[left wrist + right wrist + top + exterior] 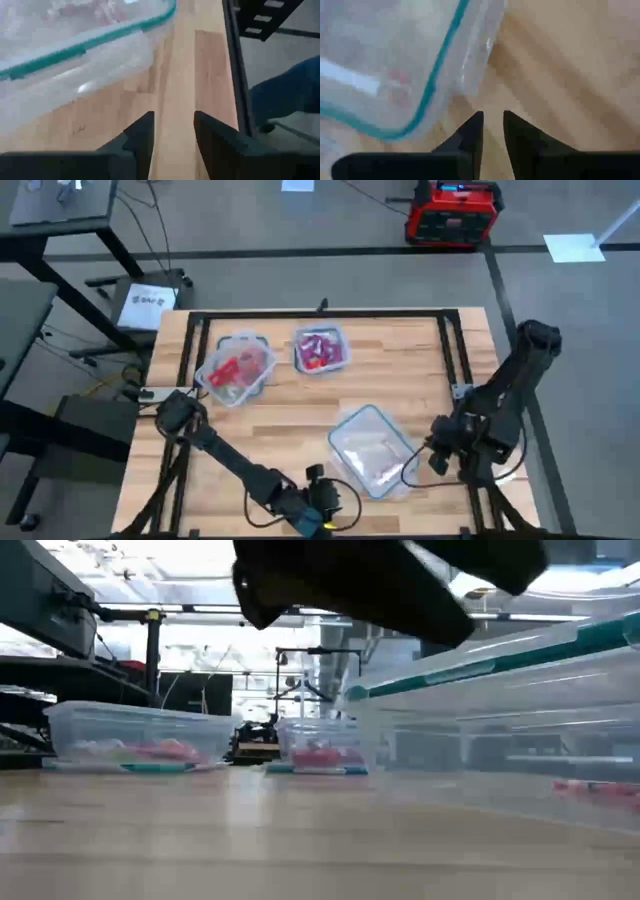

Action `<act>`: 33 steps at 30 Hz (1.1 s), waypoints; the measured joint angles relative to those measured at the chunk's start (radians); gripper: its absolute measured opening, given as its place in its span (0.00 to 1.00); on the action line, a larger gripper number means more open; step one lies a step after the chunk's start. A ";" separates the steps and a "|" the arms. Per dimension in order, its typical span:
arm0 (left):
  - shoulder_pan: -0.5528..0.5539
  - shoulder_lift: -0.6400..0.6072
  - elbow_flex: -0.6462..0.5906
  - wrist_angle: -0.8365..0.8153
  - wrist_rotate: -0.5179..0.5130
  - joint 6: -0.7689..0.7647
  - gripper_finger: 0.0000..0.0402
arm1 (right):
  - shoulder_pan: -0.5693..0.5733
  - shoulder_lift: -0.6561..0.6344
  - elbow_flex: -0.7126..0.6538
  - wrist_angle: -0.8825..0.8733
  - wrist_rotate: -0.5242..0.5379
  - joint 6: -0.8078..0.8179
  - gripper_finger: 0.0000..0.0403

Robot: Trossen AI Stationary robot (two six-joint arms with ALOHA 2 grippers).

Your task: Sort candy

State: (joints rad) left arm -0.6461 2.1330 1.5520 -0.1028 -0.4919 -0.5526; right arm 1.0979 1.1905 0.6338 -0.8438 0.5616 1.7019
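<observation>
Flanking the near clear tub [371, 450], left claw [172, 135] and right claw [492, 131] hover slightly parted, empty, candy [320, 352] sorted in far-edge tubs.

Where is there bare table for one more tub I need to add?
Bare wood lies right of the small tub at the far right corner, and between the left tub and near tub. Crowded: near edge, around both pincers.
</observation>
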 joint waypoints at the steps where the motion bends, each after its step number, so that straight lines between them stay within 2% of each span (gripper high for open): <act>1: -0.003 0.000 0.000 0.000 0.000 -0.002 0.31 | 0.005 0.017 -0.010 0.034 0.000 0.000 0.16; 11: -0.016 0.000 0.000 0.002 -0.005 -0.035 0.31 | -0.010 0.271 -0.030 0.375 0.040 -0.042 0.16; 16: -0.019 0.000 0.003 0.001 -0.007 -0.039 0.31 | -0.047 0.329 -0.012 0.561 0.072 -0.183 0.16; 23: -0.024 0.000 0.055 -0.092 -0.010 -0.044 0.31 | -0.037 0.303 0.031 0.520 0.069 -0.329 0.16; 27: -0.025 0.000 0.059 -0.124 -0.015 -0.045 0.31 | -0.027 0.294 0.030 0.415 0.069 -0.261 0.16; 33: 0.008 0.000 0.059 -0.061 -0.031 0.006 0.31 | -0.037 0.303 0.030 0.407 0.070 -0.233 0.16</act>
State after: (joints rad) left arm -0.6384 2.1330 1.6112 -0.1637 -0.5232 -0.5468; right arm 1.0610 1.4933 0.6643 -0.4366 0.6320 1.4684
